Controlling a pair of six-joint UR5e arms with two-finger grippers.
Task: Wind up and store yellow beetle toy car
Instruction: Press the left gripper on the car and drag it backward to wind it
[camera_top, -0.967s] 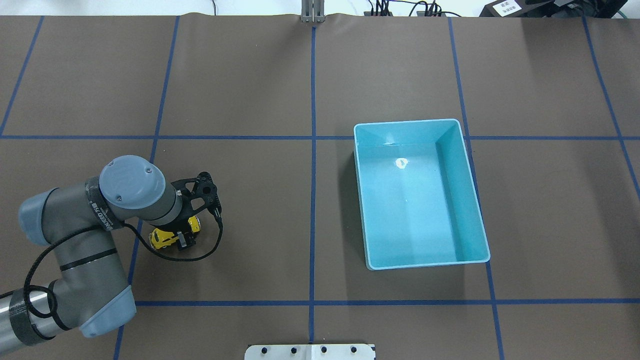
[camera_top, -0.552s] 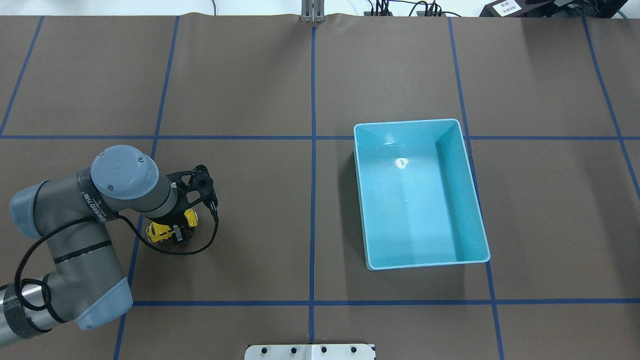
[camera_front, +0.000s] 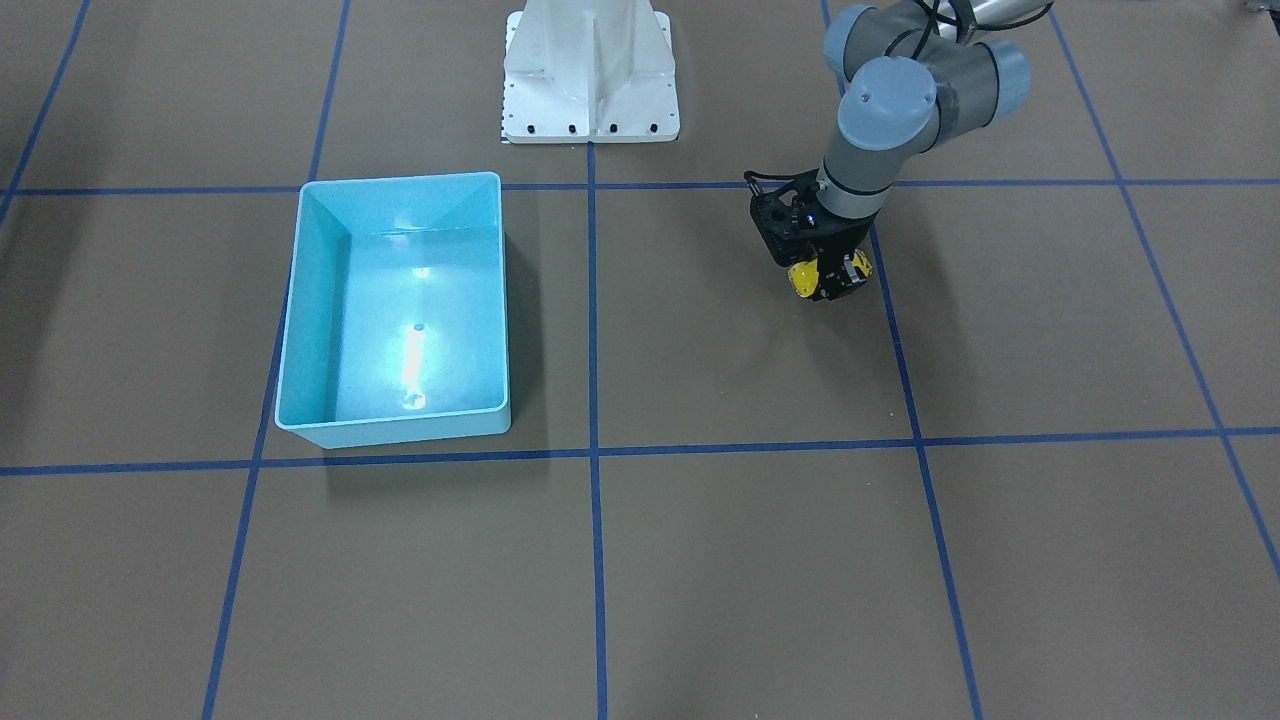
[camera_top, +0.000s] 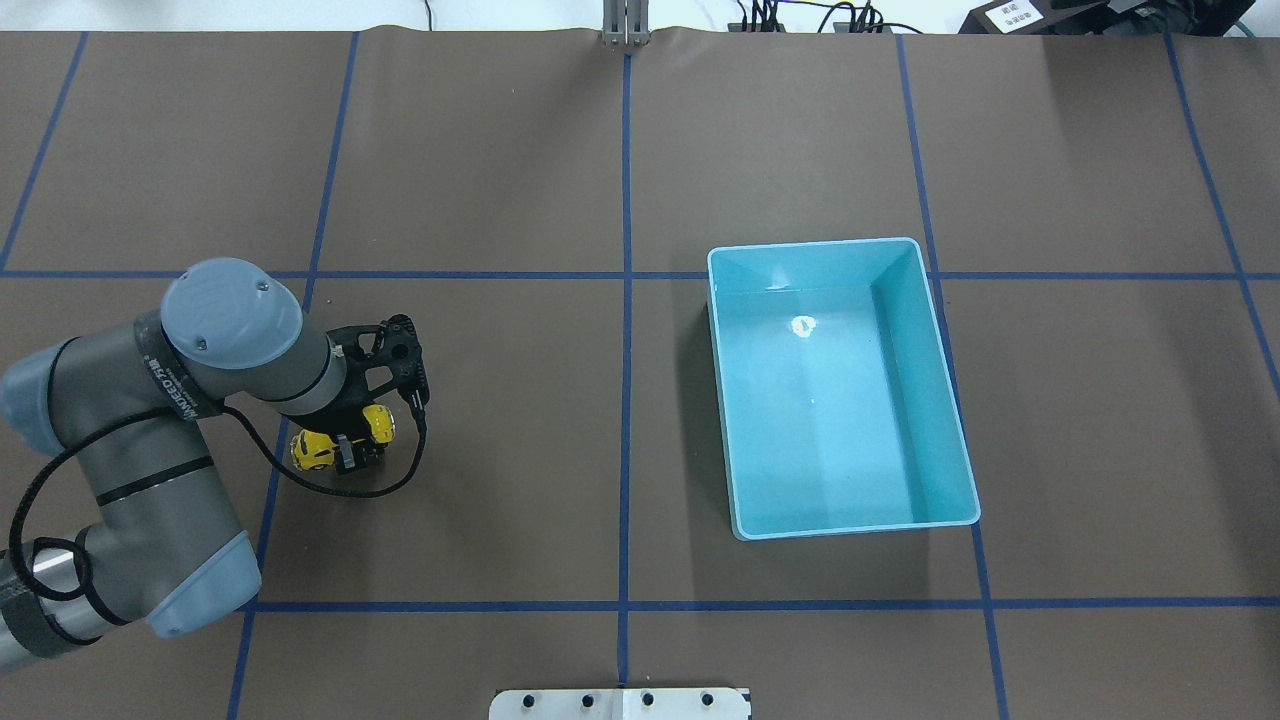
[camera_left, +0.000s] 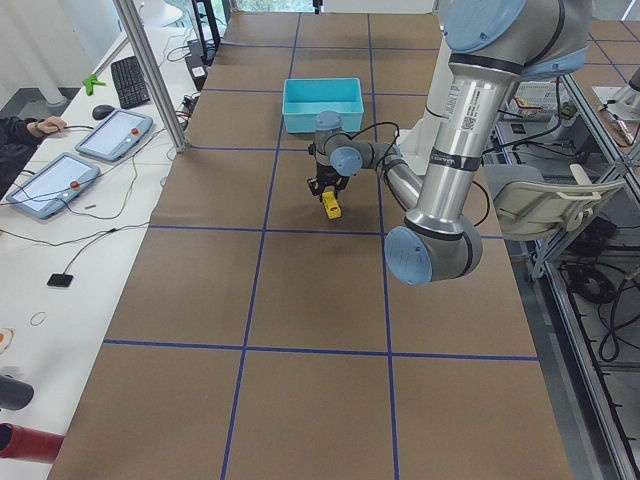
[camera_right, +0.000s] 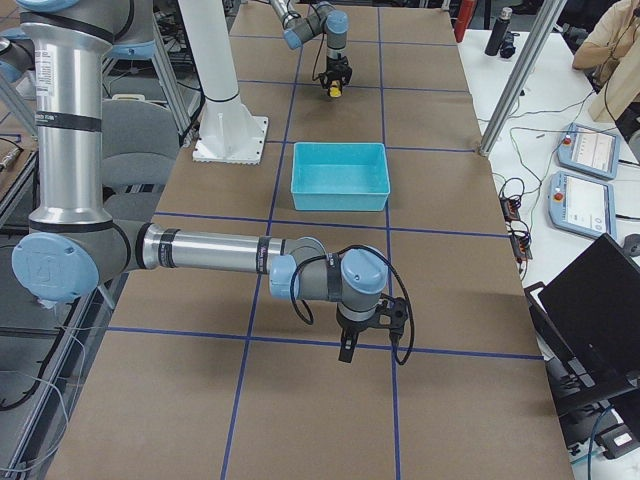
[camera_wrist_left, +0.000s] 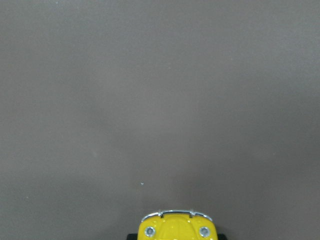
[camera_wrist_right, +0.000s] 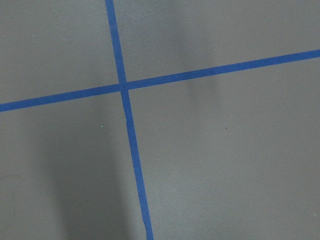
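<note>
The yellow beetle toy car (camera_top: 312, 451) is a tiny glossy car, held crosswise in my left gripper (camera_top: 347, 447), which is shut on its middle. Its ends stick out on either side of the black fingers (camera_top: 349, 458). The front-facing view shows the car (camera_front: 803, 275) low over the brown mat, and I cannot tell whether its wheels touch. The left wrist view shows only its chrome-bumpered nose (camera_wrist_left: 175, 227) at the bottom edge. My right gripper (camera_right: 346, 352) appears only in the exterior right view, hanging over a blue tape line, and I cannot tell its state.
An empty blue bin (camera_top: 905, 380) stands right of the table's centre line, well away from the car; in the front-facing view the bin (camera_front: 316, 300) lies on the left. Blue tape lines grid the brown mat. The white robot base (camera_front: 590, 70) sits at the near edge.
My left arm has moved left and slightly toward the far side in the overhead view, carrying the car with it. The grip on the car has tightened.
</note>
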